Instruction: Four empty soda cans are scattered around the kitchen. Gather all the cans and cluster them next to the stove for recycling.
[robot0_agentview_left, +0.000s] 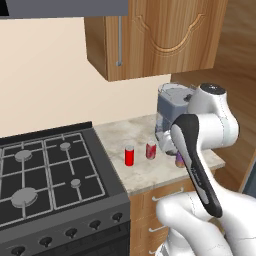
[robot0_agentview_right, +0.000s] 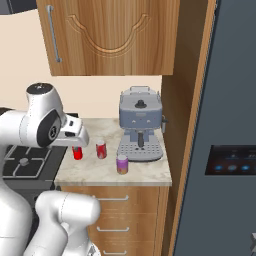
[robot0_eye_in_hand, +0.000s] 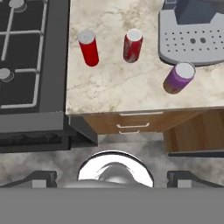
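My hand view shows three cans: red (robot0_eye_in_hand: 89, 48), reddish (robot0_eye_in_hand: 132, 45), purple (robot0_eye_in_hand: 179, 78); the right base view shows the fridge (robot0_agentview_right: 225, 150); my gripper (robot0_eye_in_hand: 112, 177) gapes wide, empty

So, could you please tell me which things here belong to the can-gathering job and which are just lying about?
Job:
- red can
- reddish-pink can
- purple can
- stove

Just about:
- coffee machine
- wall cabinet
- drawers

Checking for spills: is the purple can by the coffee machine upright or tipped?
Upright: the purple can stands on its base, silvery top up, on the counter.
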